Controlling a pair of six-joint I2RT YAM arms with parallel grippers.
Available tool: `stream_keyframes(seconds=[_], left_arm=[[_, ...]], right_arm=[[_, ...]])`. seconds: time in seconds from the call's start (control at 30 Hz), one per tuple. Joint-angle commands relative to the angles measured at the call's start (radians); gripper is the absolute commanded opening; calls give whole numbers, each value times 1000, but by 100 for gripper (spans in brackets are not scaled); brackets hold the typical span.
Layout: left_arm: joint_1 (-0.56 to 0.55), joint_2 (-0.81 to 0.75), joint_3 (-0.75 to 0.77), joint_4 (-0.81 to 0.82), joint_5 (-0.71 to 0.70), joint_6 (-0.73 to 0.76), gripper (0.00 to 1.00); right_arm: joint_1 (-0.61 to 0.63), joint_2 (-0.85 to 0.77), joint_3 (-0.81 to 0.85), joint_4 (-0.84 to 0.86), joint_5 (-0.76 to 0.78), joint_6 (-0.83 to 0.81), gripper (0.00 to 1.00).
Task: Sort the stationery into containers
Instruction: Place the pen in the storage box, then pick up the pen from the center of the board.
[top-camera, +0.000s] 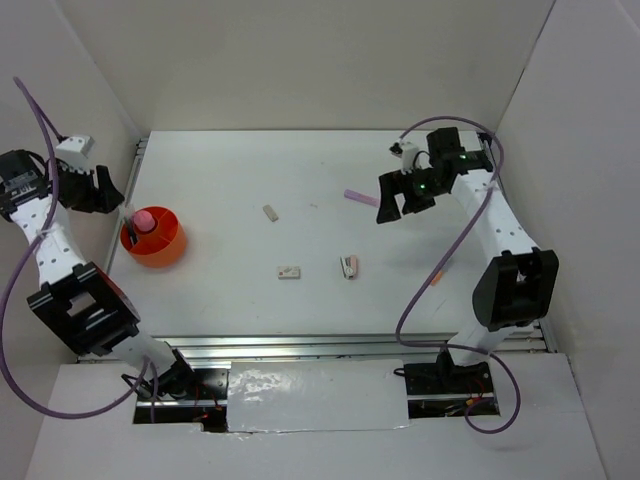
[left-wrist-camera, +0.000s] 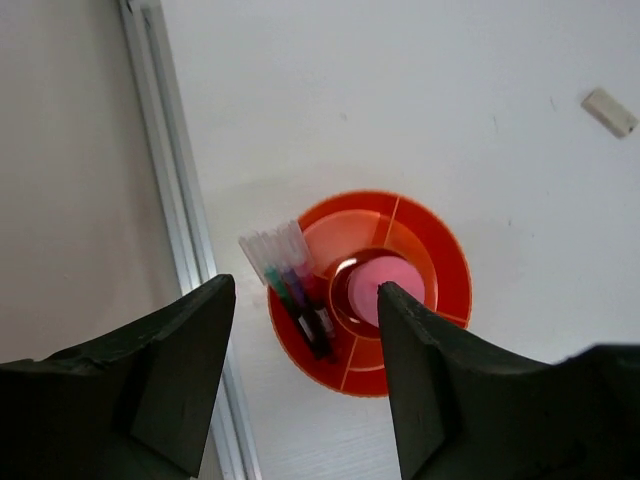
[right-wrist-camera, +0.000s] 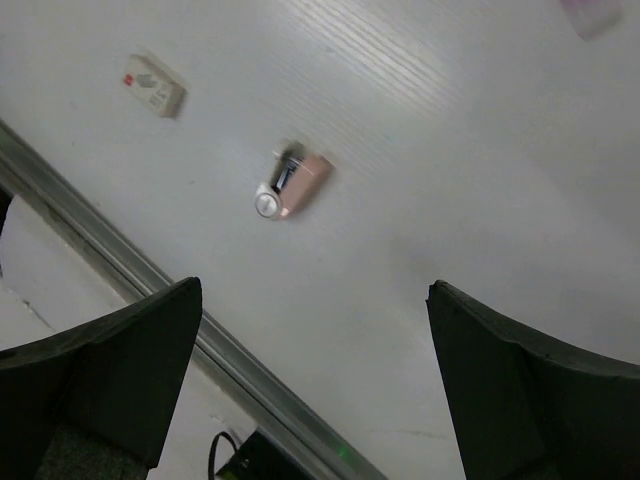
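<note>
Starting at the near edge of the table (top-camera: 300, 160), we find a small white block (right-wrist-camera: 153, 84) and, near it to the right, a stubby pink-and-white piece (right-wrist-camera: 292, 186), both lying loose. Farther back on the left sits the orange-red tub (left-wrist-camera: 440, 250), close to the table's side rail. The pink cylinder (left-wrist-camera: 400, 272) stands in its round middle well, and a bunch of pens (left-wrist-camera: 290, 265) leans in an outer compartment, ends over the rim. Our left gripper (left-wrist-camera: 303, 285) hangs above the tub, fingers spread, holding nothing. Past mid-table lies a white eraser (left-wrist-camera: 608, 111), then a lilac stick (top-camera: 361, 197). Our right gripper (right-wrist-camera: 312, 290) hovers near that stick, fingers spread wide and empty.
</note>
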Motion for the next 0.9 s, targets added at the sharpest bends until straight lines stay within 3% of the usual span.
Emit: stream_keyframes(seconds=[0.0, 0.13, 0.27, 0.33, 0.47, 0.63, 0.67, 0.87], left_arm=[[-37, -119, 59, 106, 40, -74, 71], [-142, -247, -13, 183, -38, -66, 71], [-270, -357, -111, 236, -139, -39, 71], [-328, -409, -160, 256, -178, -27, 73], [-371, -443, -197, 234, -150, 24, 76], [-370, -447, -195, 129, 24, 170, 77], [-368, -444, -192, 112, 43, 176, 77], [-376, -404, -169, 108, 110, 145, 76]], right_arm=[[-77, -85, -49, 26, 118, 103, 99], [-209, -76, -77, -7, 244, 170, 96], [-255, -24, -118, -32, 409, 227, 89], [-266, 0, -146, -43, 422, 221, 88], [-275, 14, -197, -70, 355, -29, 86], [-301, -3, -183, -141, 315, -427, 82], [-310, -13, -183, -145, 324, -554, 82], [-307, -67, -237, -116, 393, -929, 86]])
